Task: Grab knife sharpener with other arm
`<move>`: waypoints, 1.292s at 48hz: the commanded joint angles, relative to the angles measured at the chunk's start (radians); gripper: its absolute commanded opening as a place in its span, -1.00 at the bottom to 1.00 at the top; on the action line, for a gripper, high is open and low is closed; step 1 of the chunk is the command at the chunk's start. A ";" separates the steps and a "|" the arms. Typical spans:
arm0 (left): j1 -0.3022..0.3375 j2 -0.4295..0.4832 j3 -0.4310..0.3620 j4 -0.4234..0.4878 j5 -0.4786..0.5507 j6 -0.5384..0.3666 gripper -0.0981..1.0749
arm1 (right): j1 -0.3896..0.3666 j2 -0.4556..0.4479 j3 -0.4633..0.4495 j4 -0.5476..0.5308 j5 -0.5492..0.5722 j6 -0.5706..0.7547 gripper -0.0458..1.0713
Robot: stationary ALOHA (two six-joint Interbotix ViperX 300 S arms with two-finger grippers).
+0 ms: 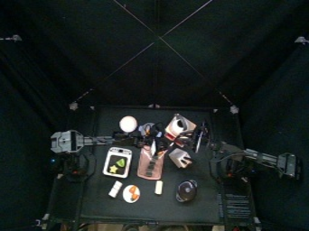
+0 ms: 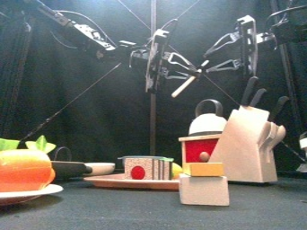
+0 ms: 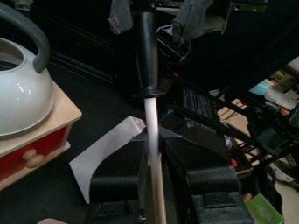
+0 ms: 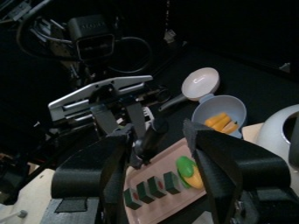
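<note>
The knife sharpener is a white rod (image 3: 153, 131) with a black handle (image 3: 142, 52). It is held in the air above the table's middle, and its white rod (image 2: 182, 86) also shows in the front view. My left gripper (image 3: 162, 177) is shut on the rod, which runs out between its jaws. My right gripper (image 4: 163, 150) faces it from the handle end with its jaws wide open. Its grey fingertips (image 3: 193, 12) stand on either side of the handle's far end. The black handle (image 4: 142, 140) points in between the right jaws, and nothing is gripped there.
Below stand a white kettle (image 2: 206, 124) on a red box, a pale knife block (image 2: 247, 137), a small stacked box (image 2: 204, 183), a board with sushi (image 2: 138, 171) and a plate with orange food (image 2: 24, 172). A frying pan and a bowl lie further back.
</note>
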 commanded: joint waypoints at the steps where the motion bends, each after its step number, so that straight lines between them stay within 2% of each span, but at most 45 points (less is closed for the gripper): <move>1: 0.003 -0.003 -0.043 -0.021 -0.017 0.020 0.13 | -0.003 0.008 -0.018 0.000 -0.032 -0.002 0.59; 10: 0.003 0.011 -0.052 -0.064 -0.020 0.063 0.13 | -0.005 0.012 -0.011 0.002 -0.043 0.002 0.49; 24: 0.003 0.017 -0.046 -0.126 -0.020 0.130 0.14 | -0.003 0.011 -0.008 0.009 -0.046 0.003 0.01; 32: 0.006 0.026 -0.032 -0.156 -0.020 0.140 0.22 | -0.003 0.006 -0.008 0.017 -0.044 0.003 -0.17; 48: 0.015 0.023 -0.002 -0.183 -0.020 0.149 0.72 | -0.005 0.009 0.000 0.017 -0.040 0.003 -0.18; 56: 0.015 0.014 0.005 -0.181 -0.020 0.179 0.76 | -0.003 0.006 0.002 0.017 -0.017 0.005 -0.18; 62: 0.017 -0.006 0.026 -0.183 -0.034 0.207 0.76 | 0.008 -0.011 -0.006 0.021 0.057 0.005 -0.18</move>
